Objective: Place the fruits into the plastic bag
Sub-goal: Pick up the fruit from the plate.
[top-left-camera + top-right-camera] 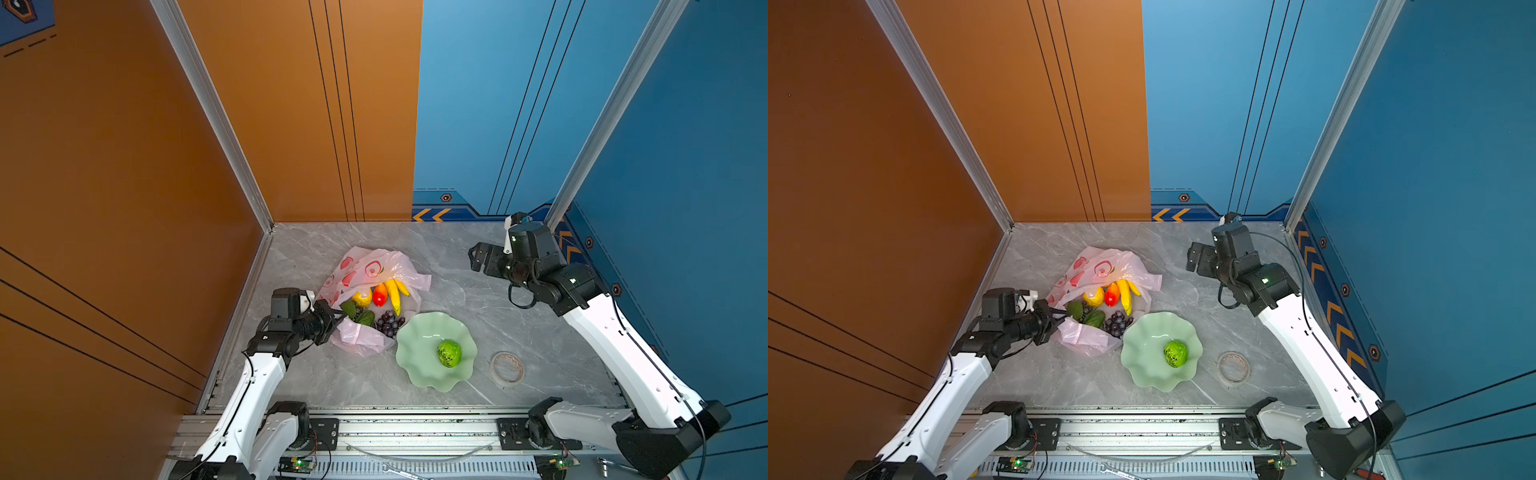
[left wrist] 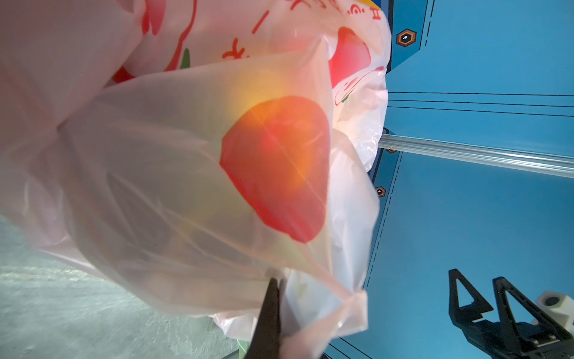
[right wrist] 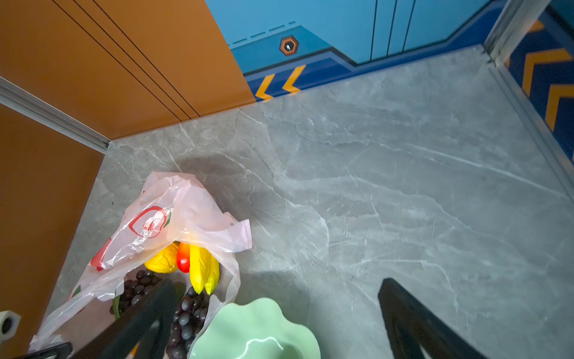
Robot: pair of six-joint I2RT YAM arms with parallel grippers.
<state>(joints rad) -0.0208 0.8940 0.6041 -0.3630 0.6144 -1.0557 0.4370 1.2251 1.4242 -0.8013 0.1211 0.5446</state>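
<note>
The green ball (image 1: pixel 449 353) lay alone on the pale green plate (image 1: pixel 419 365), low in the centre of both top views, the one fruit not yet in the plastic bag (image 1: pixel 376 266). It looked glossy, round and hard, so it was probably light but slippery and apt to roll in the dished plate; a squeeze from above across its widest part seemed the safest hold. The bag lay just up and left of the plate, its near edge at the plate's rim; whether they touched I could not tell. Its mouth gaped toward the plate, with the banana bunch (image 1: pixel 394 293), lemon (image 1: pixel 362 297), a red mango (image 1: pixel 380 295) and the grapes (image 1: pixel 388 323) lying in the opening. The film looked thin, soft and crinkly, likely to sag shut unless held by an edge. The left gripper (image 1: pixel 340 316), at the bag's left side, was clenched on a fold of that film, as the left wrist view showed (image 2: pixel 275 290). The right gripper (image 1: pixel 476 258), at the right of the top views above the bare table (image 1: pixel 457 299), stood spread wide and empty, well apart from ball and bag. A tape roll (image 1: pixel 507 368) lay to the right of the plate.
</note>
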